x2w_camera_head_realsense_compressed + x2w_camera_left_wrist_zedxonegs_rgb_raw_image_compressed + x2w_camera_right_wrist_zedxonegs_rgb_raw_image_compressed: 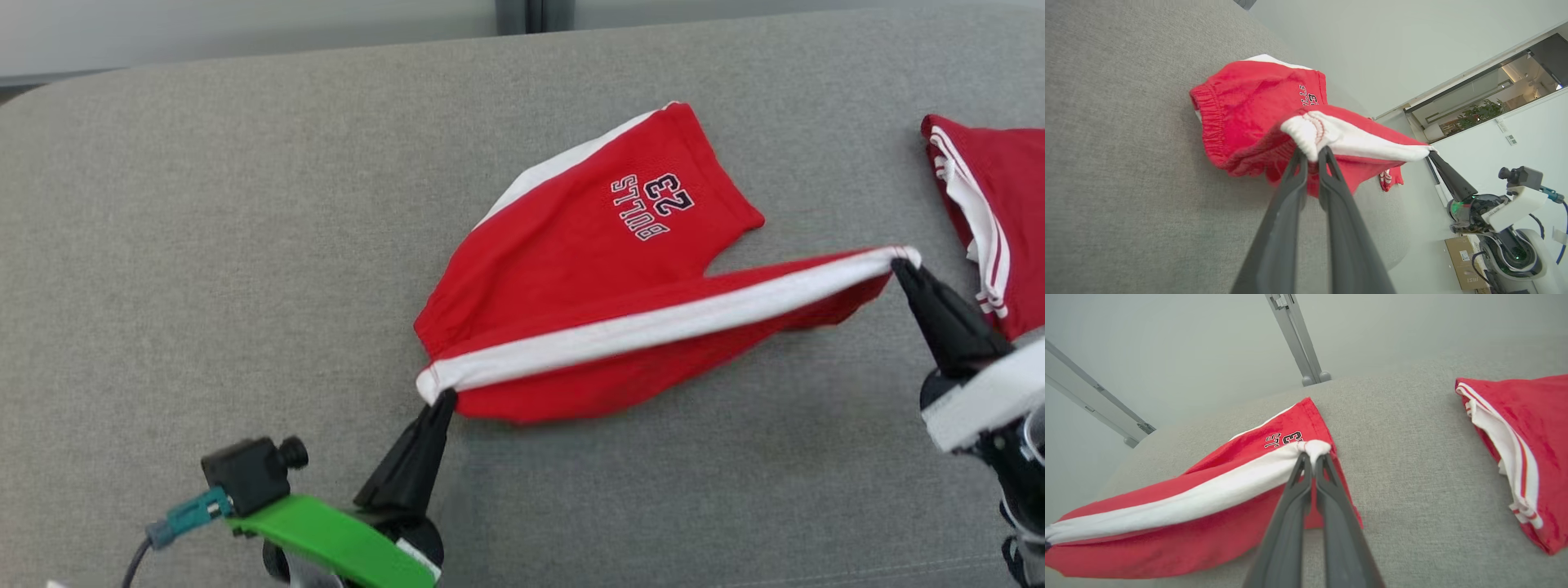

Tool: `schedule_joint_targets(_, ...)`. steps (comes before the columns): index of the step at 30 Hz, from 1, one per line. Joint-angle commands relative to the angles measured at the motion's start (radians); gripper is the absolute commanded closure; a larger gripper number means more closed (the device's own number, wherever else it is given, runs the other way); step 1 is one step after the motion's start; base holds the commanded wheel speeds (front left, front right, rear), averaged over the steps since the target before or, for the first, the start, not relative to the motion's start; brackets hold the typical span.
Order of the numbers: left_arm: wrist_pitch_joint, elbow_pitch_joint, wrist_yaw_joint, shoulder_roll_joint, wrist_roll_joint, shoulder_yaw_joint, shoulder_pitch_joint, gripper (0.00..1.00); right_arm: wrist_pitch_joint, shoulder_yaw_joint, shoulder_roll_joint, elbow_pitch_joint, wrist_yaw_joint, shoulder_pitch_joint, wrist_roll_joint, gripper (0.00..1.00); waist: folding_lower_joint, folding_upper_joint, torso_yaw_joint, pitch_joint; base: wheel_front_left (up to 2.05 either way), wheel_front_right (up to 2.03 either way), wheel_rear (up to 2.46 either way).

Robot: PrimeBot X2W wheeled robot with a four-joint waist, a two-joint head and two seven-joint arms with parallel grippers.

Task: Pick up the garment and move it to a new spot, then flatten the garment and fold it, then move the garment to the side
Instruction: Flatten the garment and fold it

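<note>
A grey upholstered surface [204,245] takes up most of the head view and carries everything. Right of the frame's centre lie the red shorts [571,269], the task's garment. One leg, printed with a name and number, rests flat toward the upper middle. The other side is lifted and pulled into a taut line from lower centre to the right edge, its white stripe [653,327] on top. That stretch looks deliberate, probably to draw out wrinkles and square the cloth before it is laid flat for folding. A second red garment [996,212] with white trim sits at the far right, apart from the shorts and just beyond the right arm. The left tool [445,398], at lower centre, is pinched closed on the waistband end of the stripe. The right tool [902,263], at the right, is clamped tight on the leg-hem end. Holding opposite ends lets both arms carry and spread the shorts together.
</note>
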Motion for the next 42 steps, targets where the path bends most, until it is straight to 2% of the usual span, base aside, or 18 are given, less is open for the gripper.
schedule_joint_targets(1,0.02,0.019,0.011,-0.005,-0.011,0.013,-0.052,1.0,0.024,0.008,-0.018,0.03,-0.001,-0.068,-0.022,1.0,0.0001,0.0,0.034,0.068,0.0,0.0,0.0)
schedule_joint_targets(7,0.081,0.152,0.021,-0.066,-0.02,0.039,-0.284,1.0,0.105,0.052,-0.032,0.19,-0.001,-0.363,-0.067,1.0,0.0001,0.0,0.102,0.19,0.0,0.0,0.0)
schedule_joint_targets(15,0.099,0.38,-0.004,-0.169,-0.02,0.033,-0.497,1.0,0.118,0.123,-0.027,0.42,-0.001,-0.634,-0.133,1.0,0.0001,0.0,0.164,0.274,0.0,0.0,0.0)
schedule_joint_targets(22,0.071,0.473,-0.036,-0.217,-0.018,0.025,-0.551,1.0,0.07,0.159,-0.048,0.546,-0.001,-0.724,-0.141,1.0,0.0001,0.0,0.195,0.28,0.0,0.0,0.0)
schedule_joint_targets(30,0.058,0.477,-0.054,-0.225,-0.033,0.022,-0.532,0.98,0.022,0.182,-0.071,0.606,-0.001,-0.756,-0.13,1.0,0.0001,0.0,0.201,0.28,0.0,0.0,0.0)
schedule_joint_targets(31,0.06,0.486,-0.046,-0.221,-0.024,0.018,-0.529,0.82,0.002,0.193,-0.073,0.615,-0.001,-0.76,-0.141,0.61,0.0001,0.0,0.199,0.278,0.0,0.0,0.0)
schedule_joint_targets(32,0.058,0.489,-0.043,-0.222,-0.025,0.02,-0.527,0.65,-0.011,0.195,-0.076,0.619,-0.001,-0.763,-0.146,0.0,0.0001,0.0,0.199,0.278,0.0,0.0,0.0)
schedule_joint_targets(33,0.055,0.49,-0.041,-0.225,-0.031,0.023,-0.525,0.39,-0.027,0.197,-0.08,0.624,-0.001,-0.767,-0.155,0.0,0.0001,0.0,0.197,0.277,0.0,0.0,0.0)
schedule_joint_targets(34,0.05,0.489,-0.04,-0.223,-0.025,0.023,-0.525,0.0,-0.036,0.2,-0.082,0.627,-0.001,-0.768,-0.156,0.0,0.0001,0.0,0.197,0.276,0.0,0.0,0.0)
schedule_joint_targets(39,0.001,0.477,-0.014,-0.187,0.054,0.008,-0.506,0.0,-0.073,0.207,-0.105,0.622,-0.001,-0.761,-0.158,0.0,0.0001,0.0,0.187,0.261,0.0,0.0,0.0)
schedule_joint_targets(42,-0.082,0.45,0.008,-0.164,0.13,0.006,-0.485,0.0,-0.059,0.216,-0.118,0.616,-0.001,-0.736,-0.143,0.0,0.0001,0.0,0.182,0.252,0.0,0.0,0.0)
